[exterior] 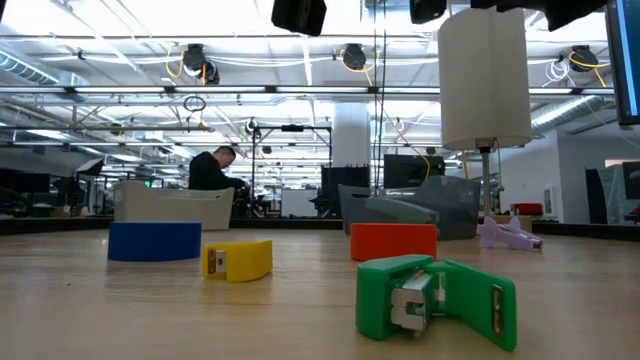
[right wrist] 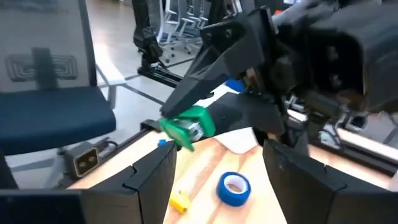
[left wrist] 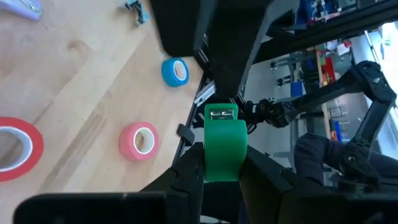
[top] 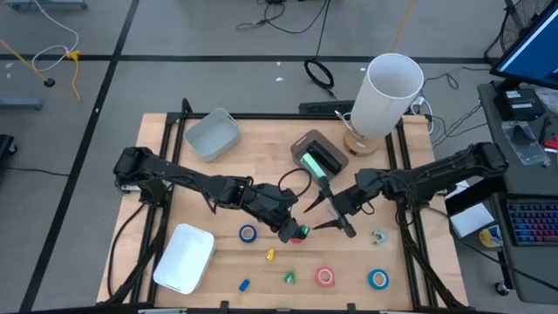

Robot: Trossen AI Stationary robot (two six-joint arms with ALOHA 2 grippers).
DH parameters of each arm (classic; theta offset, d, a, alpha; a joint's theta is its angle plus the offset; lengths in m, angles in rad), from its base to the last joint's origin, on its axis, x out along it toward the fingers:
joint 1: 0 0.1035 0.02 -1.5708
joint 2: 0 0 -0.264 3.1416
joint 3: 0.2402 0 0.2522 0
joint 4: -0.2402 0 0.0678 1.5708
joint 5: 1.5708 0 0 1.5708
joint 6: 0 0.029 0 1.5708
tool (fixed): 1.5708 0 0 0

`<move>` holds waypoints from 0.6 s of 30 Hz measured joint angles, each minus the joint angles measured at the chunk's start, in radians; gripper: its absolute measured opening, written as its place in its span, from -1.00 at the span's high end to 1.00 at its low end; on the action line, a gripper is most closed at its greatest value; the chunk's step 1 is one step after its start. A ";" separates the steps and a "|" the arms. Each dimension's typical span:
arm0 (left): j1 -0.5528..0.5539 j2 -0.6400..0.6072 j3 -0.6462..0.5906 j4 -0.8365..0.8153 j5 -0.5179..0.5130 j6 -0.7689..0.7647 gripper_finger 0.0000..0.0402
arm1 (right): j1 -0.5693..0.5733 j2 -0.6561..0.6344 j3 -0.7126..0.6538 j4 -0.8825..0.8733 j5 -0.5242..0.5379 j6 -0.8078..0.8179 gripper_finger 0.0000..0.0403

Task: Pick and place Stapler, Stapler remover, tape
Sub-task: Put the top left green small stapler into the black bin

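Observation:
My left gripper (top: 298,232) (left wrist: 224,171) is near the table's middle, shut on a small green stapler (left wrist: 222,134) (right wrist: 186,127). My right gripper (top: 321,215) (right wrist: 225,180) is open and faces it from the right, a short way off. A red tape roll (top: 296,238) (left wrist: 12,149) lies flat below the left gripper. A blue roll (top: 248,233) (right wrist: 233,186), a pink roll (top: 324,276) (left wrist: 140,140) and a second blue roll (top: 377,279) (left wrist: 175,71) lie flat on the table. The pale stapler remover (top: 379,236) (exterior: 508,235) rests to the right. My left gripper pinches the small green stapler between its two fingers (left wrist: 189,174), by one end (left wrist: 219,169). The end with the metal part (left wrist: 221,114) sticks out past the fingertips. The fingers come slanting down from the table's left. The stapler is lifted clear of the table.
A grey bin (top: 212,135) and a dark tray (top: 307,142) with a green thing in it stand toward the far edge, next to a tall white cylinder (top: 388,96). A white container (top: 185,257) sits near left. Small yellow (top: 269,255), green (top: 289,277) (exterior: 430,295) and blue (top: 244,284) pieces lie near the front.

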State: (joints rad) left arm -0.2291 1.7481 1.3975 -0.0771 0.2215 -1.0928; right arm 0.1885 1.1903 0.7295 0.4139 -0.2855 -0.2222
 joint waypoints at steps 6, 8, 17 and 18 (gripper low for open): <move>0.002 0.000 0.000 0.003 0.015 -0.031 0.54 | 0.026 0.067 0.071 -0.068 0.001 -0.045 -0.20; 0.002 0.000 0.000 -0.001 0.016 -0.042 0.54 | 0.037 0.096 0.102 -0.089 0.000 -0.073 -0.20; -0.004 0.000 0.000 -0.011 0.042 -0.045 0.54 | 0.069 0.144 0.159 -0.119 -0.001 -0.115 -0.20; -0.005 0.000 0.000 -0.015 0.046 -0.045 0.54 | 0.070 0.145 0.159 -0.120 -0.001 -0.115 -0.20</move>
State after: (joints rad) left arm -0.2345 1.7481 1.3975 -0.0924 0.2677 -1.1381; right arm 0.2584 1.3350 0.8886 0.2935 -0.2863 -0.3372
